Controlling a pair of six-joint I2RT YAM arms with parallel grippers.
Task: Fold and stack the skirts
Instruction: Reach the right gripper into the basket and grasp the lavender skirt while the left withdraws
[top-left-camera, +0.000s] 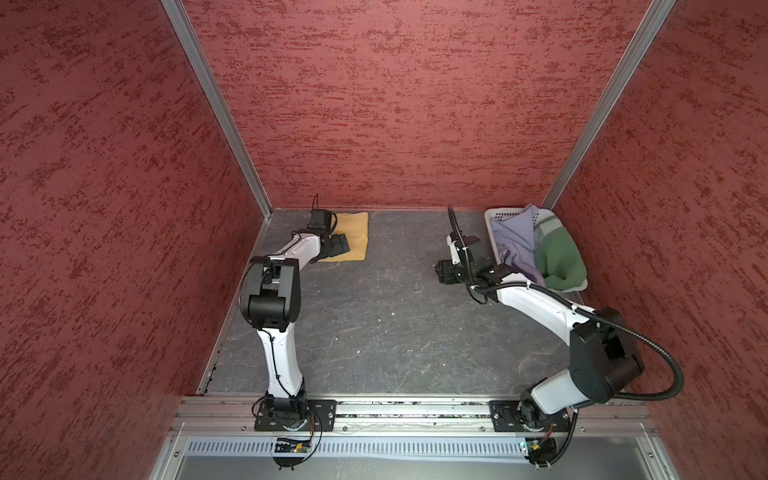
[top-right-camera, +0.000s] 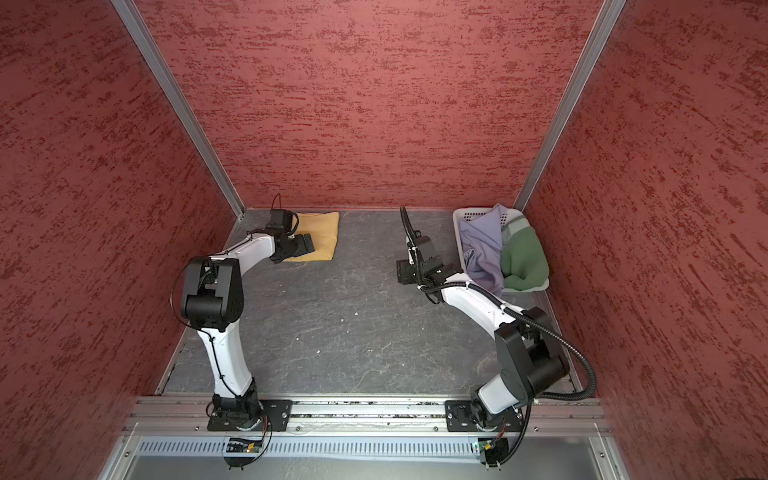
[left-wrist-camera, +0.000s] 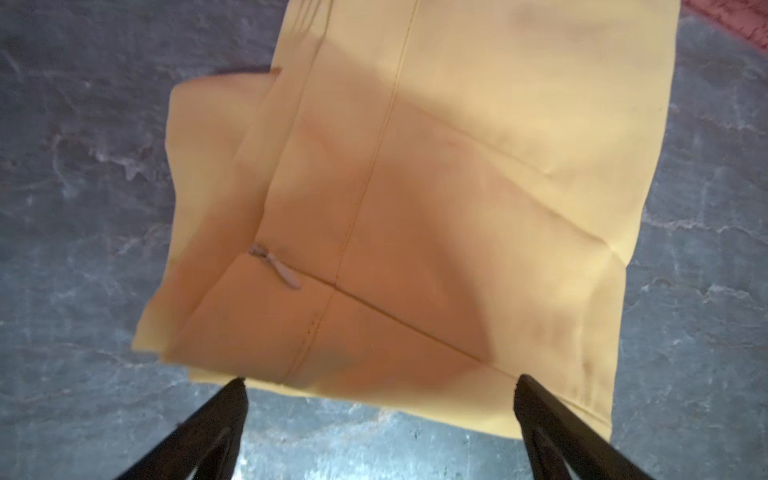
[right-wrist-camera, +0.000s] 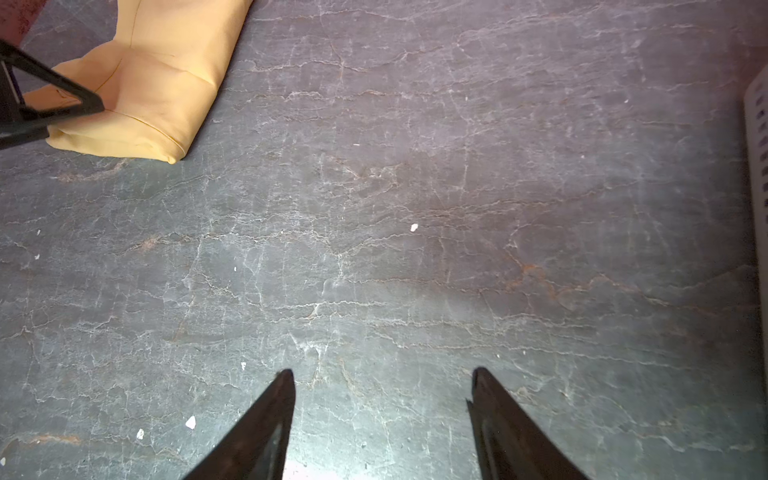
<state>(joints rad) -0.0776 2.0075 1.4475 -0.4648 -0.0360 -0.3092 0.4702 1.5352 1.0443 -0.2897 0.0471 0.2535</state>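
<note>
Mustard yellow skirt (top-left-camera: 353, 239) folded flat on the grey table (top-left-camera: 395, 311) at far left (zipper pull (left-wrist-camera: 276, 266) showing in the left wrist view). Lavender-grey skirt (top-left-camera: 515, 245) and green skirt (top-left-camera: 559, 257) bunched side by side in the white basket (top-left-camera: 500, 216) at far right. Left gripper (left-wrist-camera: 380, 379) spread wide over the folded skirt's near edge, gripping nothing. Right gripper (right-wrist-camera: 382, 372) parted partway above bare table beside the basket, empty.

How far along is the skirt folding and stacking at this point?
Done: the mustard yellow skirt lies folded on the table. In hand: nothing; the left claw stands open at its edge, the right claw open over bare table. Left: the lavender skirt and the green skirt lie crumpled in the basket, unfolded, unstacked.
</note>
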